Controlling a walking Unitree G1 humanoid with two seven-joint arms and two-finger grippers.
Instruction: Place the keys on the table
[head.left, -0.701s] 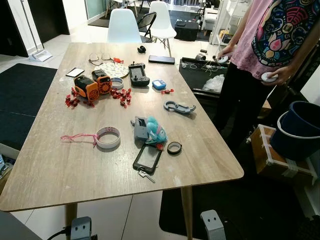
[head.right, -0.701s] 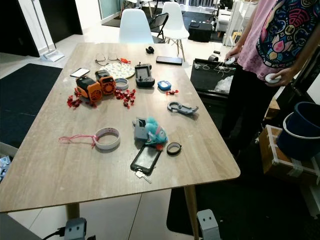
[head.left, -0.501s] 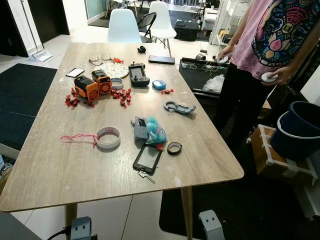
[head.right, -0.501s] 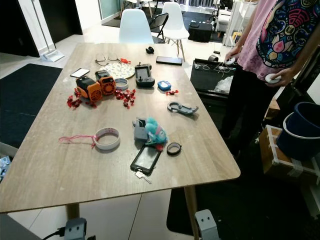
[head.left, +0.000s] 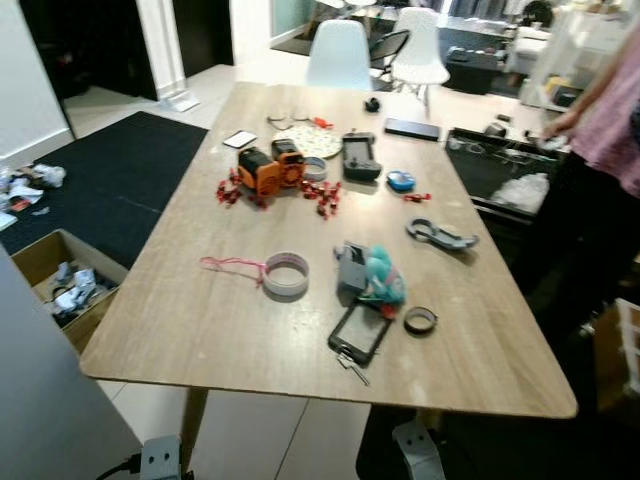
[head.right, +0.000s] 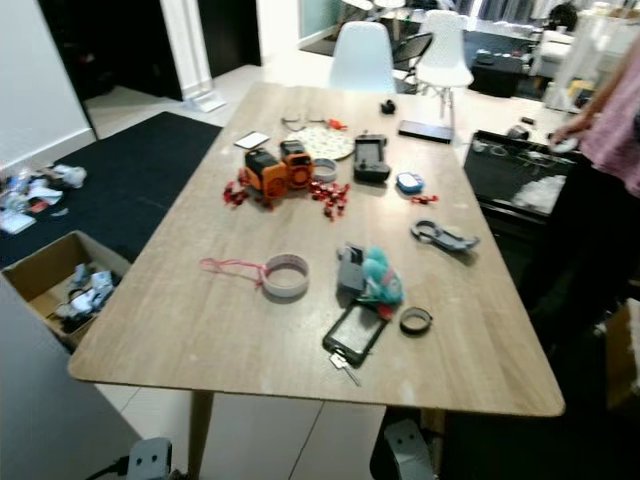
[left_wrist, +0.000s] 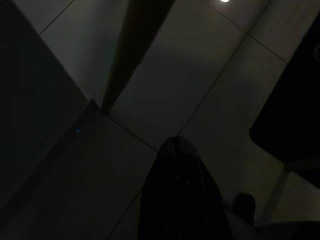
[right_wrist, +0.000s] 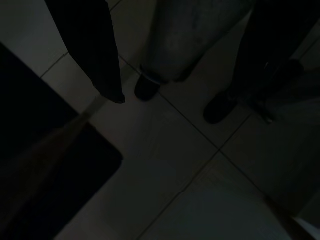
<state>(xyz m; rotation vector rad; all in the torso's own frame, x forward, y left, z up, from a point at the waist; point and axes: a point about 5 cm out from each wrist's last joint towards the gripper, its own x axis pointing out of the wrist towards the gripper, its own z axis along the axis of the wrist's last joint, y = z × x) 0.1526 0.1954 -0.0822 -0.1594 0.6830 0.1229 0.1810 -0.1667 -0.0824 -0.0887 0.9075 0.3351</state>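
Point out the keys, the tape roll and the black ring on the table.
keys (head.left: 352, 361), left eye view, on the metal blade.
tape roll (head.left: 286, 276), left eye view, on its outer band.
black ring (head.left: 419, 321), left eye view, on its rim.

The table (head.left: 200, 320) has a pale, matt wood-grain top. On it lie small metal keys (head.left: 352, 364) beside a glossy black phone case (head.left: 360, 333), a fluffy teal plush toy (head.left: 382, 277), a roll of tape (head.left: 285, 275) and shiny orange plastic gadgets (head.left: 265, 167). 2 smooth white plastic chairs (head.left: 340, 55) stand behind, over glossy floor tiles (left_wrist: 200, 75) and a dark matt carpet (head.left: 110, 180)
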